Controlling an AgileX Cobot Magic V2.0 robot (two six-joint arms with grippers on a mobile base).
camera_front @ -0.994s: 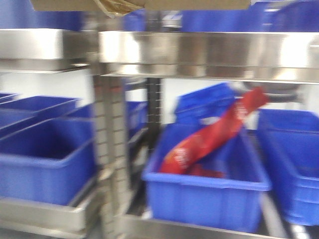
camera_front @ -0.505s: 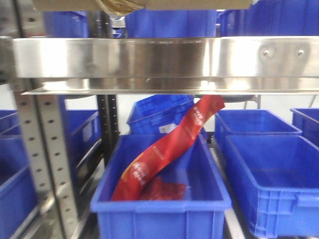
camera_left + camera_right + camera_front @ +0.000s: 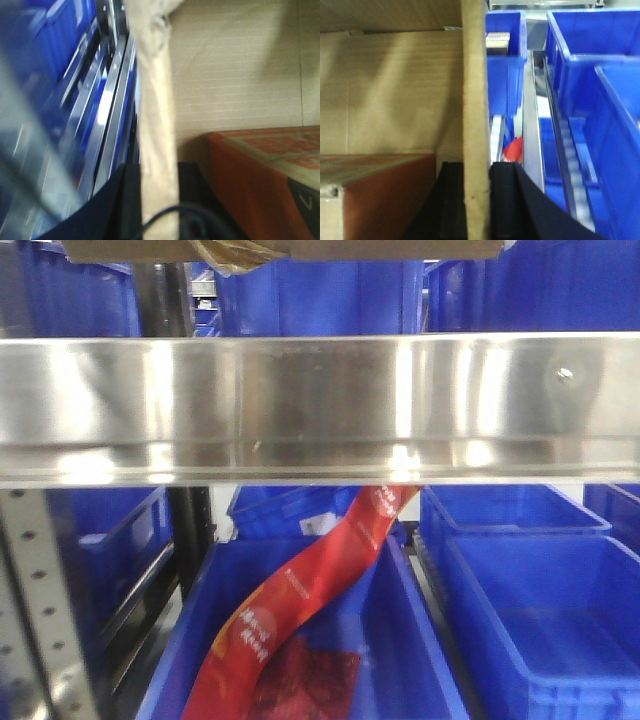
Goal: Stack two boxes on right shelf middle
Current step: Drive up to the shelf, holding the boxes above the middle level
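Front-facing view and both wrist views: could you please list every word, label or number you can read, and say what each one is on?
No text reads clearly enough to quote.
Red packet in the blue bin: white print, too blurred to read.
Orange-red carton inside the cardboard box: pale markings, unreadable.
Steel shelf rim: no text.

I read the shelf rim (image 3: 320, 405) as stainless steel: glossy, mirror-like, with bright glare patches. The post (image 3: 40, 620) is the same metal, perforated. The bins (image 3: 540, 610) are smooth blue plastic with a dull sheen. The wrapper (image 3: 300, 610) looks like shiny red film. The box (image 3: 390, 90) is matt brown cardboard — fine corrugation ribs show on its wall.
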